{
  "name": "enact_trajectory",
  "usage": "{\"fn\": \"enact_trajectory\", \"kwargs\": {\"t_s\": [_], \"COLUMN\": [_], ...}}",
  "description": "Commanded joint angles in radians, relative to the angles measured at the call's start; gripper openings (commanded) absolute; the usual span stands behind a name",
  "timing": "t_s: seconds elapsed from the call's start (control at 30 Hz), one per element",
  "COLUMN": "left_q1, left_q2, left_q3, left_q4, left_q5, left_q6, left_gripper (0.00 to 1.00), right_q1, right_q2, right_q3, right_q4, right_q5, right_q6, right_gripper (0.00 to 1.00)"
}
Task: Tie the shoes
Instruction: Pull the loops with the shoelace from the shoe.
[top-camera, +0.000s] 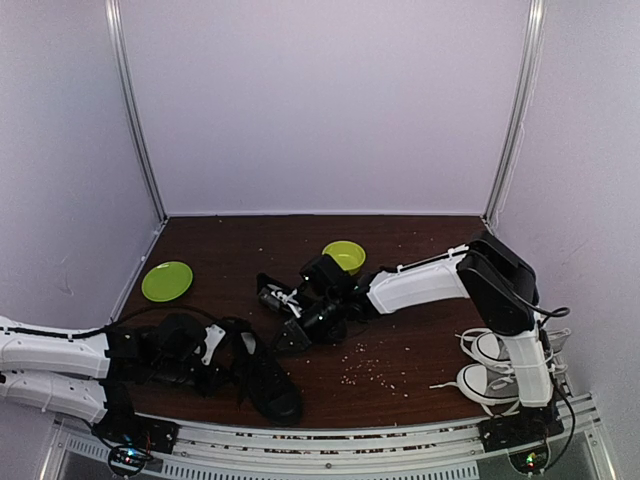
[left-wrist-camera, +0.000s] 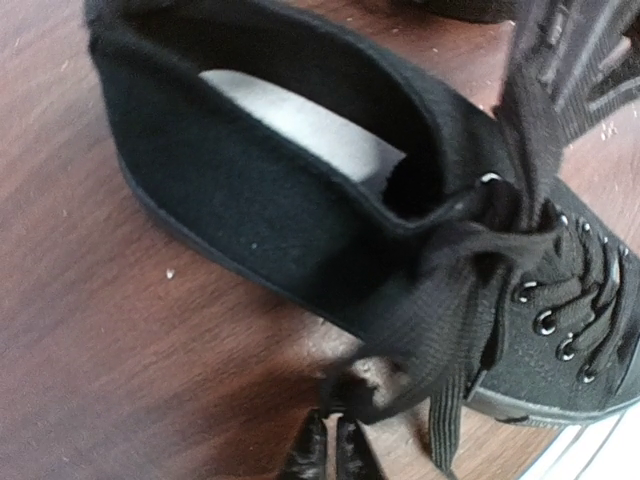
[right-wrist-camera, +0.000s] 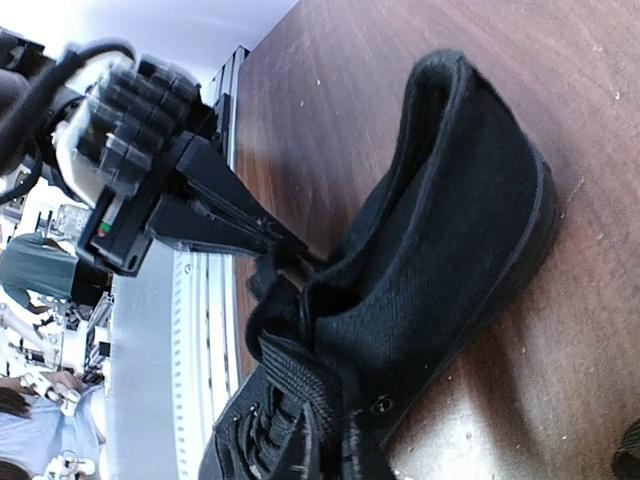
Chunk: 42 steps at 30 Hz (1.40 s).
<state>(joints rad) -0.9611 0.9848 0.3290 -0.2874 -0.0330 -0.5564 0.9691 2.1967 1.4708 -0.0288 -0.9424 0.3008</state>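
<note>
Both jaws closed: L gripper (left-wrist-camera: 330, 452) pinches a lace loop (left-wrist-camera: 347, 396) beside the black shoe (left-wrist-camera: 250, 190), R gripper (top-camera: 290, 335) seems clamped on other loop (left-wrist-camera: 525, 120) above its tongue. Shoe on table (top-camera: 230, 250), green bowl (top-camera: 344, 256) well beyond it. Step: laces gripped, bow tied, pulling loops tight — next, let go.

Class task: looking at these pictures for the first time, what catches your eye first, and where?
A black sneaker lies near the front edge, left of centre. The left gripper pinches a loop of the bow low beside it, and the right gripper holds the other loop up. Behind it, a green plate and a green bowl stand out brightly.
</note>
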Motion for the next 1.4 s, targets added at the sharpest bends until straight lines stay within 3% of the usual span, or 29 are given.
{"fn": "enact_trajectory", "kwargs": {"t_s": [0.0,0.23,0.53,0.7,0.77,0.93,1.07,1.13,1.2,1.37], "left_q1": [0.002,0.002,0.020,0.032,0.032,0.032,0.032,0.032,0.033,0.032], "left_q2": [0.001,-0.011,0.107,0.077,0.021,-0.145,-0.220,-0.214,-0.177,-0.027], "left_q3": [0.020,0.106,0.149,0.164,0.149,0.109,0.074,0.063,0.082,0.135], "left_q4": [0.003,-0.044,-0.025,-0.048,-0.066,-0.078,-0.070,-0.061,-0.069,-0.018], "left_q5": [-0.036,-0.196,-0.272,-0.166,-0.132,-0.005,0.059,-0.010,-0.103,-0.098], "left_q6": [0.016,0.091,0.122,0.148,0.138,0.144,0.121,0.118,0.125,0.195], "left_gripper": [0.00,0.00,0.00,0.00,0.11,0.51,0.63,0.66,0.62,0.44], "right_q1": [0.003,0.033,0.068,0.071,0.071,0.069,0.070,0.069,0.069,0.070], "right_q2": [-0.020,-0.095,-0.157,-0.149,-0.143,-0.137,-0.134,-0.130,-0.127,-0.127], "right_q3": [-0.032,-0.096,-0.182,-0.176,-0.165,-0.158,-0.154,-0.147,-0.142,-0.148], "right_q4": [0.020,-0.017,-0.028,-0.024,-0.027,-0.034,-0.035,-0.038,-0.037,-0.035], "right_q5": [0.001,0.032,0.074,0.081,0.084,0.089,0.086,0.085,0.082,0.081], "right_q6": [0.011,-0.002,0.004,0.009,0.009,0.010,0.009,0.007,0.009,0.007], "right_gripper": [0.03,0.00,0.00,0.00,0.00,0.00,0.00,0.00,0.00,0.00]}}
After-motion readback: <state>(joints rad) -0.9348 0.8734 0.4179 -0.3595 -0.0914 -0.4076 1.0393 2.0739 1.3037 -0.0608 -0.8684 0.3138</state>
